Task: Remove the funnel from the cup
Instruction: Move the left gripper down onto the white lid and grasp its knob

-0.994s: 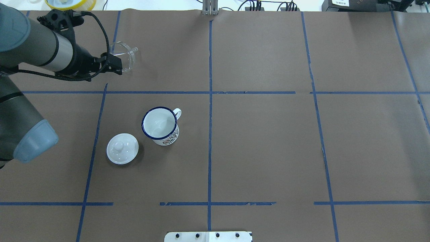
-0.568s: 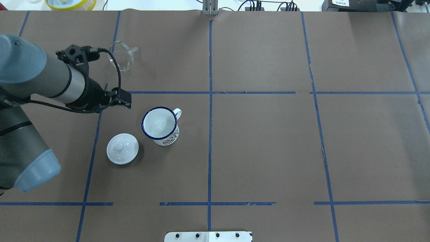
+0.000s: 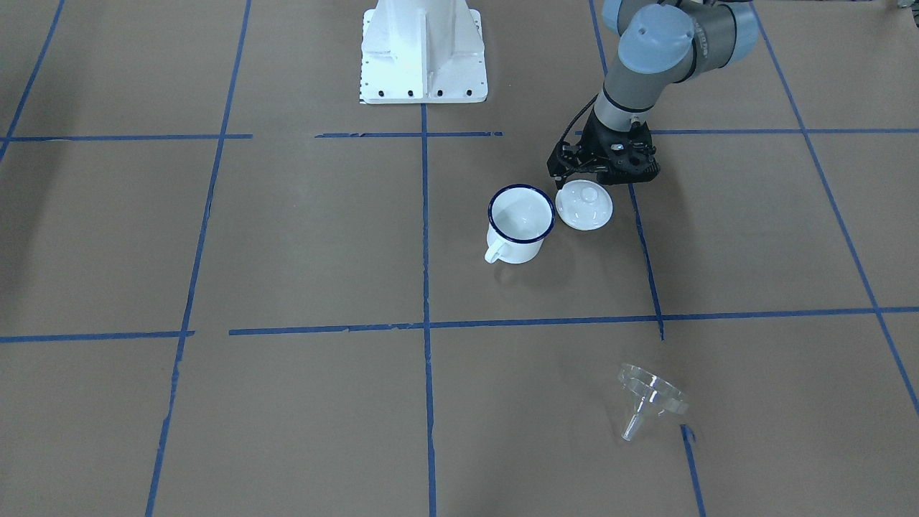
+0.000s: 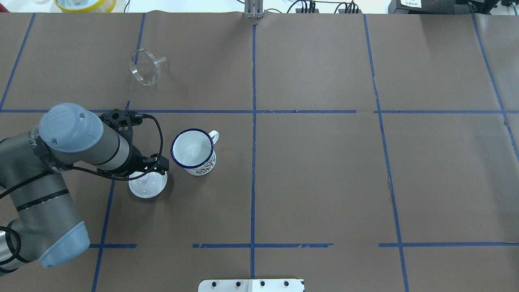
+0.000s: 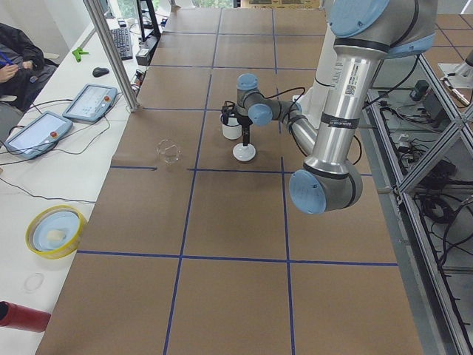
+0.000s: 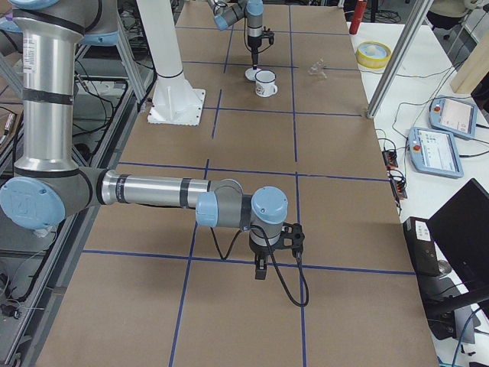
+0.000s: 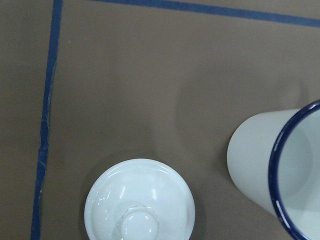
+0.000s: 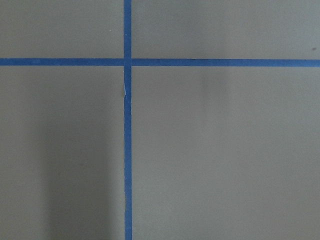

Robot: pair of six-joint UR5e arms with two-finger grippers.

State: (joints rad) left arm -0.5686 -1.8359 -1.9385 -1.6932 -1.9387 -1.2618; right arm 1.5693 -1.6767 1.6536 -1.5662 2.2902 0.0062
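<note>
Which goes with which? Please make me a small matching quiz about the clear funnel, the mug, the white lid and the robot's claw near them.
Things:
1. funnel
2. cup
3. lid
4. left gripper

States:
A. upright, empty, dark blue rim
B. hangs over the lid
C. lies on its side, well apart from the others
D. knob up, right beside the cup

Pairs: 1-C, 2-A, 3-D, 4-B
</note>
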